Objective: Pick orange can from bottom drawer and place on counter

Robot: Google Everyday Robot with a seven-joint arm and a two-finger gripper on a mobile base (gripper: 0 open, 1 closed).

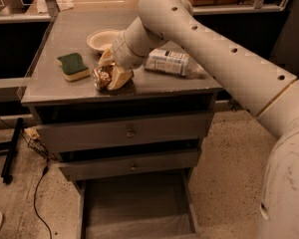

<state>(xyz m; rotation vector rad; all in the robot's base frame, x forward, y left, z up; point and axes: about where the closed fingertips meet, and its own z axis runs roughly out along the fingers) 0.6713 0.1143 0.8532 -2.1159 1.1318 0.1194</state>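
orange can [99, 78]: shiny metal | gripper [111, 72] on counter front, opening around can: smooth matt cream plastic | counter [65, 34]: dull grey, matt | bottom drawer [134, 203]: matt grey | sponge [72, 66]: rough green top, yellow foam | bottle [172, 61]: clear glossy plastic, white label
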